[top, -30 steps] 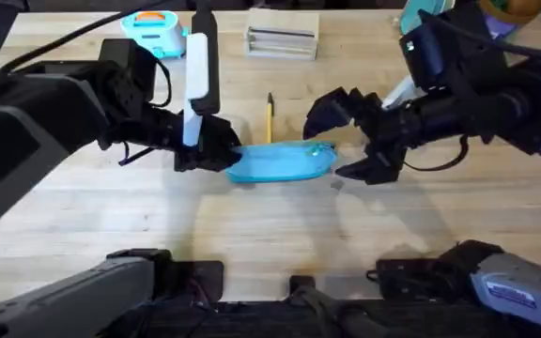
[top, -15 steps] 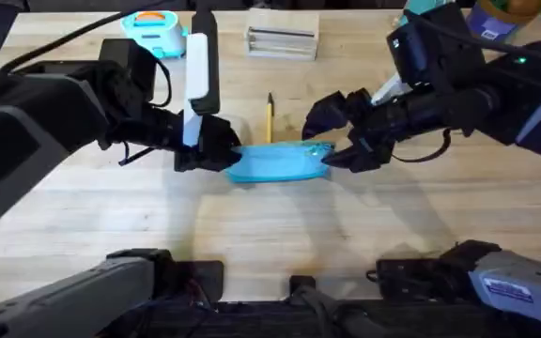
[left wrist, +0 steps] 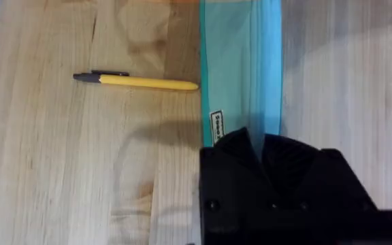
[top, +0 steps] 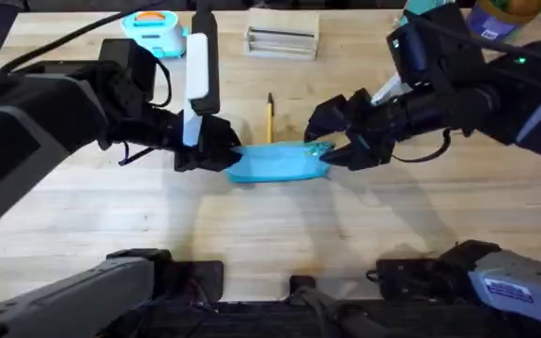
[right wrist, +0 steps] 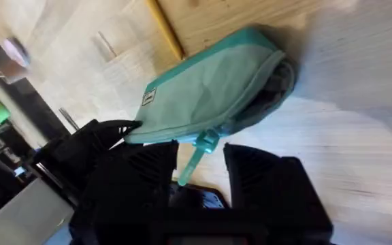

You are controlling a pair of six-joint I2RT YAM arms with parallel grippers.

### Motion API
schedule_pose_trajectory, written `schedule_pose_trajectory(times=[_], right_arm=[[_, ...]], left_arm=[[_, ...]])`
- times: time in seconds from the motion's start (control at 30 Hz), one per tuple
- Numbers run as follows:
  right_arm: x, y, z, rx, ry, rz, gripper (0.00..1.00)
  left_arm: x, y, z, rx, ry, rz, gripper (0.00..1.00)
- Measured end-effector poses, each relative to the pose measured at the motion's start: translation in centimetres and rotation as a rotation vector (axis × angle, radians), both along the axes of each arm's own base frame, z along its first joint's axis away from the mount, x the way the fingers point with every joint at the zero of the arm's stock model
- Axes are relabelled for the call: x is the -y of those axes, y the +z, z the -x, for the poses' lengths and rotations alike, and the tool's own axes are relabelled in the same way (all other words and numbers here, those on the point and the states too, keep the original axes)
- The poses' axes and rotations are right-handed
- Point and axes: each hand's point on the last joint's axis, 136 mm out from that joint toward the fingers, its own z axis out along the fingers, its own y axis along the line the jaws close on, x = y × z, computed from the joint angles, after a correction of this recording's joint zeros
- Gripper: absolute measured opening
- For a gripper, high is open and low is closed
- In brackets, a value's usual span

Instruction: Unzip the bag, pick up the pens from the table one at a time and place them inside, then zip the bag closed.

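- Clamping the left end of the bag [top: 280, 161], the left tool [top: 216, 150] held its fingers together on the fabric; the left wrist view showed the turquoise cloth running straight into the closed black fingers [left wrist: 250, 146].
- The right tool [top: 334, 148] sat at the bag's right end with its fingers apart; in the right wrist view the zipper's pull tab [right wrist: 197, 156] hung in the gap between the two fingers, and contact could not be confirmed.
- The bag was held lengthwise above the desk [top: 270, 225], near its middle, spanning the space between the two tools.
- One yellow pen [top: 270, 116] with a black end lay on the desk just beyond the bag's far edge, its near tip beside the fabric.
- A turquoise toy with an orange top [top: 156, 30] stood well apart at the desk's far edge.
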Motion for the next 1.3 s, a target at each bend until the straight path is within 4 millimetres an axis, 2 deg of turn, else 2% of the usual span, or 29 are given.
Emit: schedule_pose_trajectory(times=[0.43, 0.57, 0.77, 0.97, 1.23, 1.27, 1.3], right_arm=[[0.0, -0.1, 0.1, -0.005, 0.002, 0.002, 0.419], [0.0, -0.6, 0.1, -0.023, 0.0, 0.009, 0.253], [0.0, -0.7, 0.1, -0.026, 0.0, 0.01, 0.192], [0.0, -0.6, 0.1, -0.026, 0.0, 0.009, 0.041], [-0.4, -0.4, 0.0, -0.016, 0.017, -0.008, 0.03], [-1.8, 1.0, -1.0, 0.052, 0.056, -0.093, 0.031], [-2.1, 1.3, -1.2, 0.065, 0.062, -0.108, 0.031]], left_arm=[[0.0, 0.0, 0.0, 0.001, 0.0, 0.0, 0.043], [0.0, 0.0, 0.0, 0.0, 0.0, 0.0, 0.043], [0.0, 0.0, 0.0, 0.001, 0.0, 0.0, 0.043], [0.0, 0.0, 0.0, 0.001, 0.0, 0.0, 0.043], [0.0, 0.0, 0.0, 0.0, 0.0, 0.0, 0.043], [0.0, 0.0, 0.0, 0.001, 0.001, -0.003, 0.043], [0.0, 0.0, 0.0, 0.001, 0.001, -0.004, 0.043]])
